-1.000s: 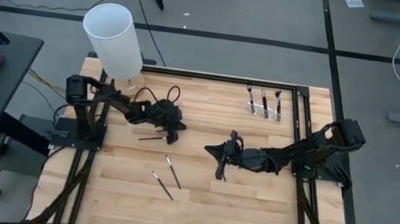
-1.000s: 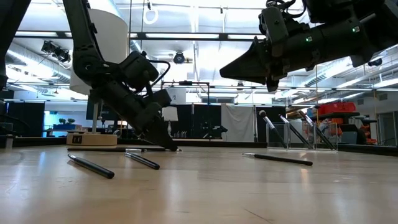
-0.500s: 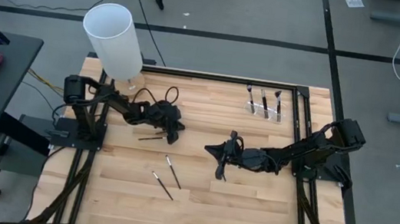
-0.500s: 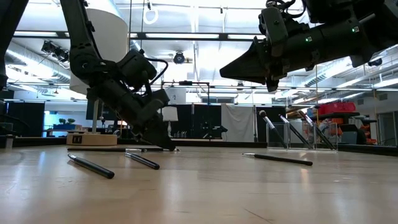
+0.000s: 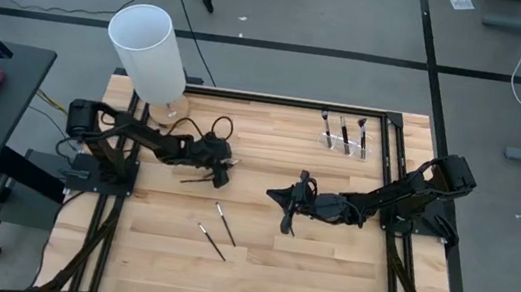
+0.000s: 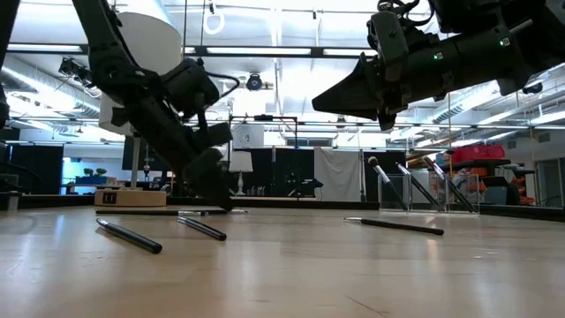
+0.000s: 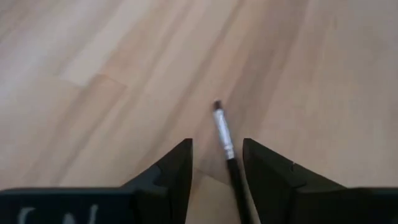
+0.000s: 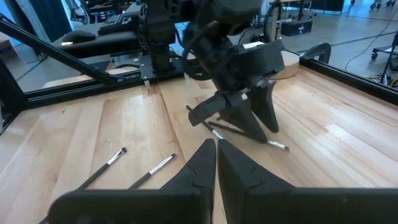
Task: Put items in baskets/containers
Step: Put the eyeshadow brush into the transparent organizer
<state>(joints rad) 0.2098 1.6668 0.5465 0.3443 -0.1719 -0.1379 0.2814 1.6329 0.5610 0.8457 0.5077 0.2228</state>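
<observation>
1. Pale wood planks, smooth and lightly grained, form the table top [image 5: 324, 275]; no writing can be read on it.
2. A thin dark-handled makeup brush with a silver ferrule [image 7: 222, 134] lies flat on the wood between the parted fingers of the left gripper [image 7: 216, 163], seemingly untouched.
3. Two more slim brushes [image 5: 217, 231] lie loose nearer the front edge.
4. A small clear plastic holder [image 5: 344, 137] at the far right holds three brushes upright.
5. The right gripper [image 8: 216, 155] hangs mid-table, fingers pressed together, holding nothing.
</observation>
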